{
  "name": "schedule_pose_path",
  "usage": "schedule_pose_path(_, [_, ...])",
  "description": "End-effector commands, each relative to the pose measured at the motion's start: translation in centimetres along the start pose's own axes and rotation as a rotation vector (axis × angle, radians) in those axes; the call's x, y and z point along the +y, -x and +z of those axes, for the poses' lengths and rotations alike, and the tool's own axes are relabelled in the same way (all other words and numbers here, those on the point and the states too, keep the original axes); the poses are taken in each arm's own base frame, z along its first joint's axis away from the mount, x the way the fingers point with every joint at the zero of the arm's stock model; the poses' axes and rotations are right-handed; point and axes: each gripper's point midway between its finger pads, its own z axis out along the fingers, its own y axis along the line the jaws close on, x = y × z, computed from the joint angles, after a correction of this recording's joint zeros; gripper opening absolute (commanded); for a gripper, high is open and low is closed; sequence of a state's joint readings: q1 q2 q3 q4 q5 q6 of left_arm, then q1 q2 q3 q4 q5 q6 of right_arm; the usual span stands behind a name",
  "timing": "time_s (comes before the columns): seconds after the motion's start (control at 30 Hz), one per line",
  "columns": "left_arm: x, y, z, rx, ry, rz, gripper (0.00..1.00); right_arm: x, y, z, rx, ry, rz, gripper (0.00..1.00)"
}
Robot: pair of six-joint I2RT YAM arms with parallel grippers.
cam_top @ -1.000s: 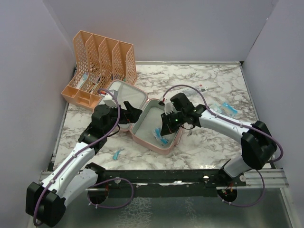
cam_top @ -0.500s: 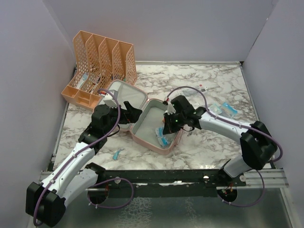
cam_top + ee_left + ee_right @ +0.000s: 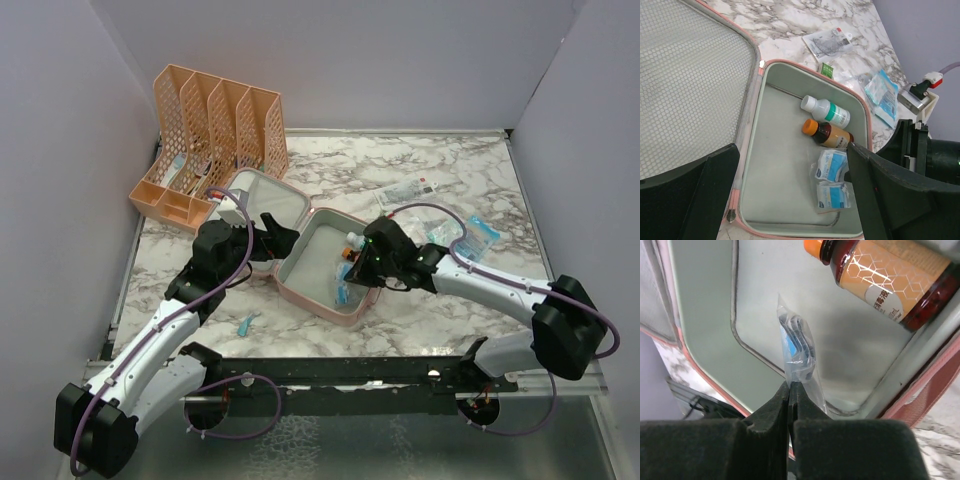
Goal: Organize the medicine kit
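Because the medicine kit [image 3: 312,250] lies unzipped on the marble table [image 3: 450,160] between the arms, its tray faces up for loading. The right gripper [image 3: 789,385], pinched tight on the top edge of a clear plastic packet [image 3: 799,352], hangs it over the tray beside the amber bottle [image 3: 890,285], likely to drop it in. The left gripper [image 3: 278,238], spread wide and empty, hovers by the hinge, perhaps to steady the case.
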State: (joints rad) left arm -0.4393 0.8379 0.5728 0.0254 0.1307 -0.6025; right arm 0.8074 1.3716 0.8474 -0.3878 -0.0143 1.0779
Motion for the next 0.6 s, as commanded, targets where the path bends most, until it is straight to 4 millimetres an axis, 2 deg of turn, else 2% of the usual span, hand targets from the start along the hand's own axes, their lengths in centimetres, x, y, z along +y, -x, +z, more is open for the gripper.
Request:
schedule_pose_path(0.0, [-0.9,0.1,-0.1,-0.002,-0.051,0.013,0.92,0.7,0.9,0.1,-0.099,-0.034,0.205,0.01])
schedule_pose_path(0.07, [-1.5,-0.2,-0.1,0.014,-0.084,0.019,0.92,0.4,1.0,0.1,-0.126,-0.063,0.238,0.01])
schedule_pose_path(0.23, [-2.5,-1.1,0.0,0.063,-0.151,0.024,0.92,-2.4,1.7,-0.3,-0.214,-0.180,0.313,0.03])
schedule_pose_path(0.33, [-2.7,-1.4,0.1,0.078,-0.165,0.027,0.92,-3.2,1.9,-0.7,-0.238,-0.205,0.307,0.05])
schedule_pose_path(0.4, [-2.7,-1.6,0.2,0.088,-0.170,0.028,0.92,-3.2,2.0,-0.9,-0.240,-0.209,0.289,0.10])
schedule_pose_path(0.57, [-2.8,-1.7,0.5,0.099,-0.180,0.027,0.92,-2.8,2.4,-1.4,-0.242,-0.201,0.231,0.35])
